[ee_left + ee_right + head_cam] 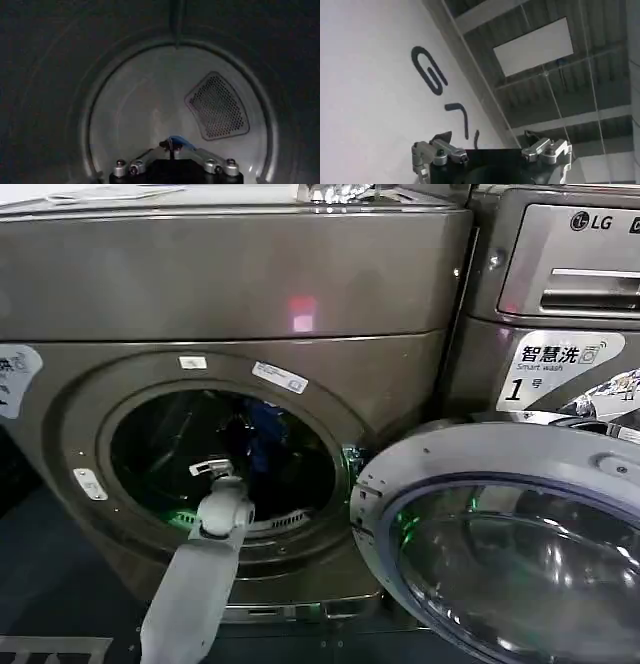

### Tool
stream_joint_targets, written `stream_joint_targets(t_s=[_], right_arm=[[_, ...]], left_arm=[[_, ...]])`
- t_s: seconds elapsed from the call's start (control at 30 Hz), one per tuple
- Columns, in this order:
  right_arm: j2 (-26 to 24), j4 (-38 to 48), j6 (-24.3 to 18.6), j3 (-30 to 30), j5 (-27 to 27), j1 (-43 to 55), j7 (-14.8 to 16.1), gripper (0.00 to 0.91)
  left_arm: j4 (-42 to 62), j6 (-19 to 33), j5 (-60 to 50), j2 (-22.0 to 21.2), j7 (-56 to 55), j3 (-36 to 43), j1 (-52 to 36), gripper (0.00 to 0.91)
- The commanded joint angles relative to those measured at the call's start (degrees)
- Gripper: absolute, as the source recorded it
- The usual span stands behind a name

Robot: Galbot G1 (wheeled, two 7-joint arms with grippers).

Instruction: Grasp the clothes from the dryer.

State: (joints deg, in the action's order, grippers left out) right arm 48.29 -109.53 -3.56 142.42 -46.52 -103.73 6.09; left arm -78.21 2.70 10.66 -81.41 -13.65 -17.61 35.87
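The grey dryer (230,284) stands with its round opening (222,452) facing me. My left gripper (212,468) reaches into the drum through it. In the left wrist view the left gripper (171,145) is shut, its fingertips pinching a small fold of blue clothes (181,142). A dark blue patch of clothes (264,427) shows deep in the drum, behind the gripper. My right gripper (487,137) is open with nothing between its fingers and points up at a ceiling, away from the dryer.
The dryer's door (500,534) hangs open at the lower right, close beside the opening. A second machine (560,264) stands to the right. Inside the drum a perforated vent (217,107) sits on the pale back wall (140,115).
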Motion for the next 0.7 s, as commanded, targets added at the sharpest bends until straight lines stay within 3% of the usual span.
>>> stream_joint_targets(t_s=[0.03, 0.7], right_arm=[[0.0, 0.0, -0.2, 0.3, -0.3, 0.0, -0.2, 0.907], [-0.1, -0.7, 0.2, 0.9, -0.3, -0.3, 1.2, 0.907]], left_arm=[[-0.5, -2.1, -0.3, 0.2, 2.7, -0.1, 0.7, 0.000], [0.1, -2.3, -0.8, 0.7, 4.3, 0.8, 0.3, 0.000]])
